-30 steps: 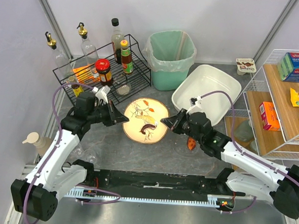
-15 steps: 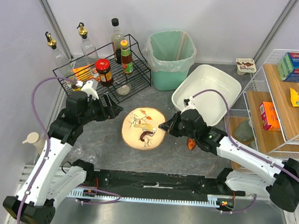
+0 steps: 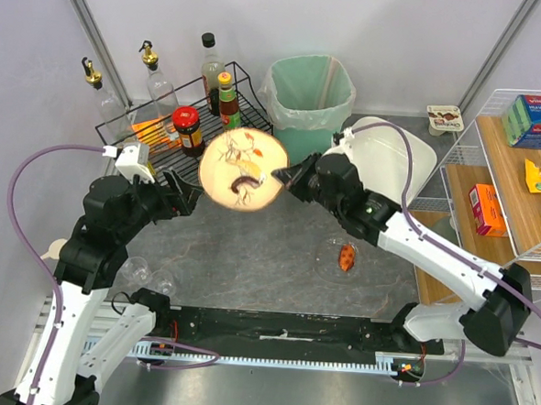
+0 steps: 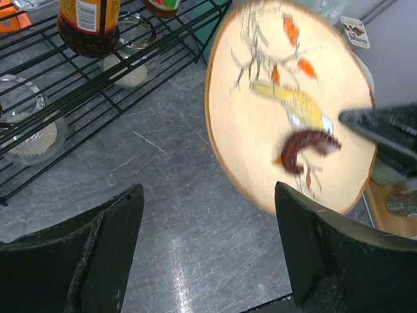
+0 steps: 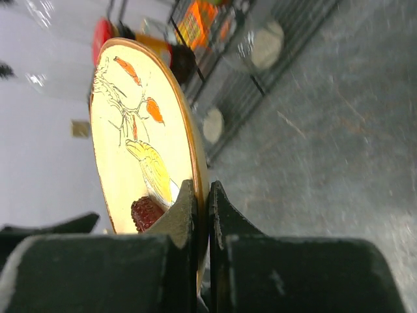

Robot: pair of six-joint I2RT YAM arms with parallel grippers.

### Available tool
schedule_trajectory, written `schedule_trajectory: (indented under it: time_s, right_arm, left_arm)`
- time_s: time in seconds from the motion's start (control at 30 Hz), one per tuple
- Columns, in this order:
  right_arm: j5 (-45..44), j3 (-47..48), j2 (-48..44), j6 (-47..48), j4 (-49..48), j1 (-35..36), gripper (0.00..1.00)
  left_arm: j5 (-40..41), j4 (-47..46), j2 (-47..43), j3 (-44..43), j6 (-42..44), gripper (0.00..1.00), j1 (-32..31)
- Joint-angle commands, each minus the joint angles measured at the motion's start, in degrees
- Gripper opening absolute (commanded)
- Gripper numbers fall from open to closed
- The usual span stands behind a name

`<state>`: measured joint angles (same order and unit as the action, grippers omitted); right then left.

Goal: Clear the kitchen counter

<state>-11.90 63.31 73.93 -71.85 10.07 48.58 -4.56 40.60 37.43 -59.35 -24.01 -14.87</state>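
1. Containers. Seen from the top camera, the waste bin (image 3: pixel 306 108) with a pale green liner stands at 12 o'clock on the kitchen counter (image 3: pixel 257 275). We cannot see what it holds. The white basin (image 3: pixel 404 154) lies at 1 o'clock, partly behind the right arm. The black wire rack (image 3: pixel 168 146) at 10 to 11 o'clock carries a red-lidded jar (image 3: pixel 187 129), a sauce bottle (image 3: pixel 228 103) and a dark-capped bottle (image 3: pixel 210 66). The left wrist view shows small glass dishes (image 4: pixel 127 65) with pale contents under the rack wires. A clear glass bowl (image 3: pixel 344 257) at 4 o'clock holds one orange item.

2. Writing. On the wire shelf (image 3: pixel 462 223) at 3 o'clock, a green and blue box (image 3: pixel 537 122) reads "HEAVY DUTY". All other labels are too small for us to read.

3. Grippers. The right gripper (image 3: pixel 279 175) (image 5: pixel 201 195) is clamped on the rim of the round plate (image 3: pixel 242 169) (image 5: pixel 137 150) (image 4: pixel 287 111). The plate hangs tilted above the counter at 11 o'clock, just in front of the rack. It bears a yellow bird, orange leaves and a dark red curved mark, and we cannot tell if that mark is painted. The left gripper (image 3: pixel 178 189) (image 4: pixel 208 202) stands wide apart at 9 o'clock and grips nothing.

4. Task item. The kitchen counter is the mottled dark grey worktop under all of the above.
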Motion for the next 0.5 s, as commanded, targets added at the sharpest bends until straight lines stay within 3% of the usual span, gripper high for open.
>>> schedule_trajectory:
  time_s: [0.0,0.2,0.47]
  right_arm:
    - [-9.9,13.2,3.7,-1.7,-10.2,-2.1,0.0]
    - [-16.6,26.7,11.4,-0.2,-7.0,-6.9,0.0]
    - [-21.4,34.7,16.0,-0.1,-6.3,-14.6,0.0]
  left_arm:
    - [0.3,1.1,-0.3,-2.5,3.3,0.86,0.0]
    - [-1.3,1.3,0.4,-2.9,3.4,0.86,-0.1]
    - [-2.0,1.4,0.9,-2.2,3.1,0.86,0.0]
